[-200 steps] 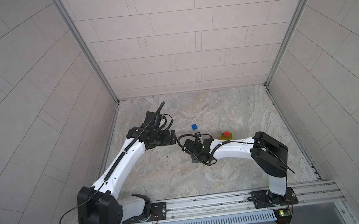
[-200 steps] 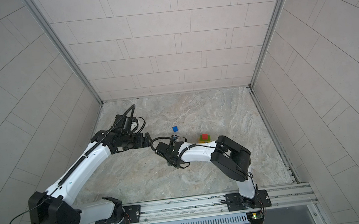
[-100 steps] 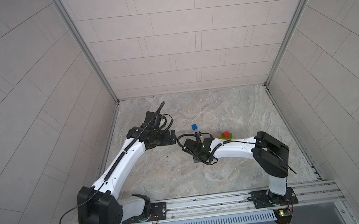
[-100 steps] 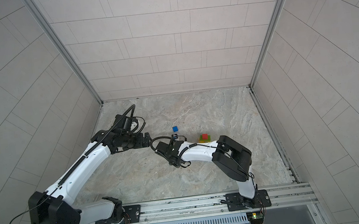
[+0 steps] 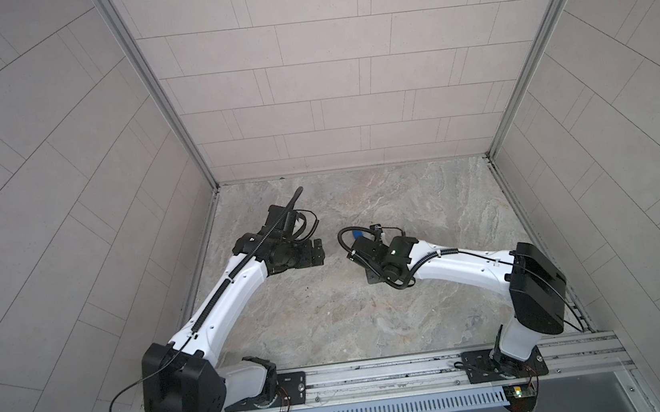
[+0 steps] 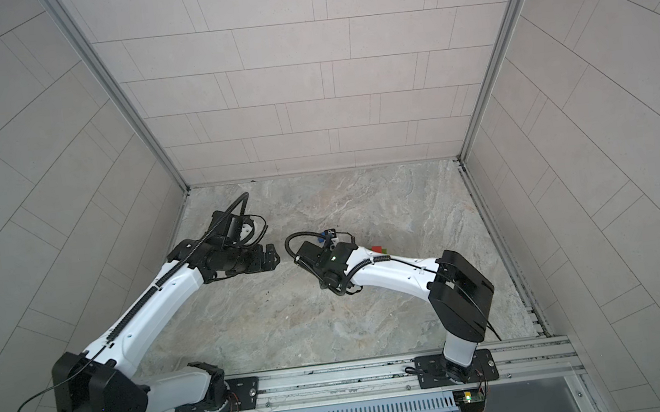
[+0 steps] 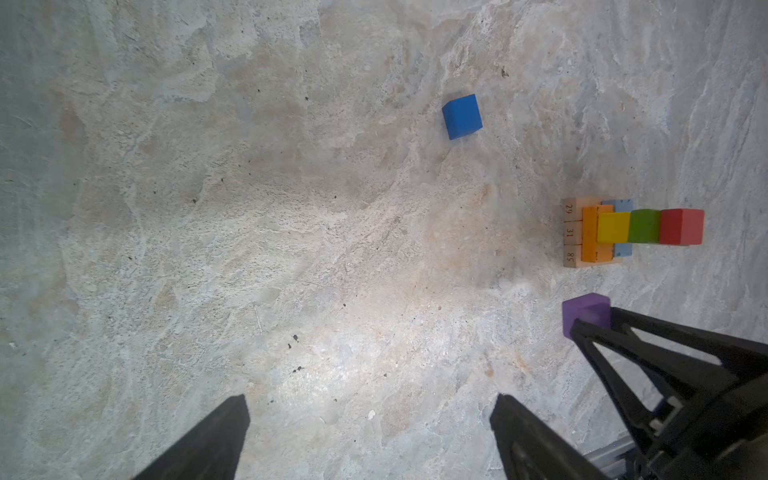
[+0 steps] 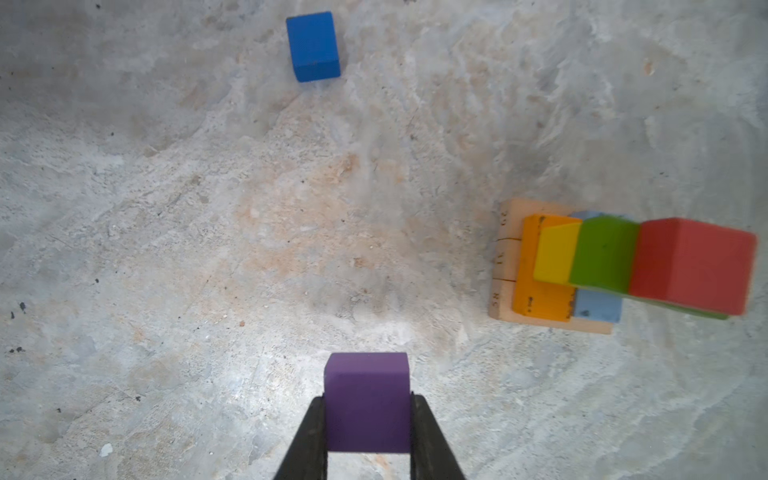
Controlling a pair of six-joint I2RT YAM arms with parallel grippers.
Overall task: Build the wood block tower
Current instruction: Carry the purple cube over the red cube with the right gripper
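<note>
Marbled stone tabletop, left gripper hovering above it with jaws spread wide and empty, right gripper clamped on the purple cube, wood block tower standing near that cube, topped by the red cube, dark-blue cube lying well apart.

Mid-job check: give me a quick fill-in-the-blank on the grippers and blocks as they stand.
The right gripper is shut on a cube coloured ____.
The left gripper is ____.
The top block of the tower is ____.
The loose cube, apart from the tower, is ____.
Missing: purple; open; red; blue.
</note>
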